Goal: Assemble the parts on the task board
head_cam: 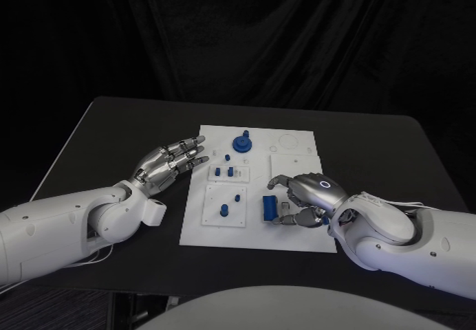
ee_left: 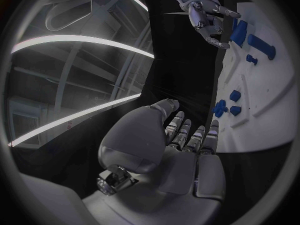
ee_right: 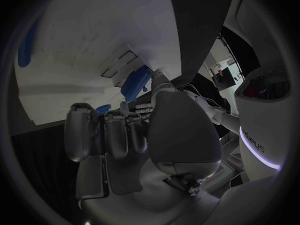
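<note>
The white task board [head_cam: 258, 237] lies mid-table. My right hand [head_cam: 303, 196] hovers over its near right part, fingers arched beside a flat blue block [head_cam: 269, 206] without plainly gripping it; the right wrist view has that block [ee_right: 134, 82] just past the thumb. My left hand [head_cam: 174, 159] floats at the board's left edge, fingers apart and holding nothing. A round blue part [head_cam: 242, 144] stands at the far middle. Small blue pieces [head_cam: 228, 170] sit on a raised plate, with two more [head_cam: 224, 208] nearer. From the left wrist I see the right hand [ee_left: 206, 15] by the block [ee_left: 237, 32].
The black table [head_cam: 109, 137] extends on both sides of the board. Raised white sub-plates [head_cam: 296, 165] sit on the board, with a faint circular outline [head_cam: 289, 143] at its far right. Dark curtains close off the back.
</note>
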Motion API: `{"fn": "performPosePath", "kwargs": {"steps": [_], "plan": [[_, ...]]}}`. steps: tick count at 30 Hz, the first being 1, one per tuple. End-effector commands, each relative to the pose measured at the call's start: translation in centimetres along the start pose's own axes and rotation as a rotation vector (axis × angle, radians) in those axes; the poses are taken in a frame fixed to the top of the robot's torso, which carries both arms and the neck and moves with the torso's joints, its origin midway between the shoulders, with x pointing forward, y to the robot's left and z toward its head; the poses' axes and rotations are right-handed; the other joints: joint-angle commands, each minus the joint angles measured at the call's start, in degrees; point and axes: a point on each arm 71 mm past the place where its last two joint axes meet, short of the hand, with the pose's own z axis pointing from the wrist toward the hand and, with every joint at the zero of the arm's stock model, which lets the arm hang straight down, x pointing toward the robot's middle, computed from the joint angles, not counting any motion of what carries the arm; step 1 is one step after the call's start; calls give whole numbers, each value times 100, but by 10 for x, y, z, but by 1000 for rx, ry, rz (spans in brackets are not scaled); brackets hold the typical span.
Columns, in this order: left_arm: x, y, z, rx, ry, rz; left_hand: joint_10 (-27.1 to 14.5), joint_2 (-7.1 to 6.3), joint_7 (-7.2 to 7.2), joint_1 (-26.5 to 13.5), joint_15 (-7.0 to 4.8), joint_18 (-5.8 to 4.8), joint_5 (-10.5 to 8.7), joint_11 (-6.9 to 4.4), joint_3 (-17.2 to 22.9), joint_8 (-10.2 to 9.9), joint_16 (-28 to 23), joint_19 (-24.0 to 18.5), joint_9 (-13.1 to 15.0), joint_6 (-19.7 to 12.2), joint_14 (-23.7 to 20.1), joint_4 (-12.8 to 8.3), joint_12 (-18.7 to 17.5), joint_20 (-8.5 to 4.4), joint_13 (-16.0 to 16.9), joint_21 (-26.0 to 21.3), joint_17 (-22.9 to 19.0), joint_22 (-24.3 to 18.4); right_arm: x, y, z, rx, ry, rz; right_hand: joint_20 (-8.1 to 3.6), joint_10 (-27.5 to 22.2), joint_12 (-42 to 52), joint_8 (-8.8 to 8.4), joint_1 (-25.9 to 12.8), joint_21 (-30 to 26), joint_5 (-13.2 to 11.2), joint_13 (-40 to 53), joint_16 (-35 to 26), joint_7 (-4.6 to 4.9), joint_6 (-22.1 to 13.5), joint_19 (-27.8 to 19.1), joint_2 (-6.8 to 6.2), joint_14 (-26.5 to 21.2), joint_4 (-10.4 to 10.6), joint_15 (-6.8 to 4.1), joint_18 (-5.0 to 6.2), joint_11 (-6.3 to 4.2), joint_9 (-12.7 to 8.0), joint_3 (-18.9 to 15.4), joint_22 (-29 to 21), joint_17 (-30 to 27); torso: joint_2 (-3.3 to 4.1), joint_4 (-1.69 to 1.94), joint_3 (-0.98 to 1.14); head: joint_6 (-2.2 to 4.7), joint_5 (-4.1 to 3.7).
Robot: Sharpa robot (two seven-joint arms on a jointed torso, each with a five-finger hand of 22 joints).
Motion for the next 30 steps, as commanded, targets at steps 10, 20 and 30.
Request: {"fn": "performPosePath", "kwargs": {"steps": [10,20,30], "plan": [[3,-1,0,31,18,-18,9,-25,17,-30,13,4,20,43,40,19,27,6,7,6,22,8,24,17,6,-14,4,-2,9,1,4,22,20,-12,41,587,16,109,165,-43,360,1510,-23,-6,45,213,179,437,-28,62,38,47,-139,134,1157,726,-1,2,-4,-1,-3],[3,-1,0,25,20,-21,8,-24,18,-30,14,4,21,44,43,18,26,4,6,3,20,9,23,17,6,-15,4,-5,10,2,4,13,9,-4,45,587,16,169,214,-53,442,1510,-25,-5,90,209,211,437,-38,67,40,55,-163,157,1154,723,-1,3,-3,-1,-3],[3,0,0,23,22,-22,7,-24,20,-31,15,3,21,47,49,18,25,3,7,9,18,12,22,18,5,-16,3,-8,8,3,3,3,-22,13,31,587,16,585,138,-27,1131,1510,-17,-62,456,226,487,443,-115,44,34,23,-235,189,1165,742,0,4,-3,-1,2]]}}
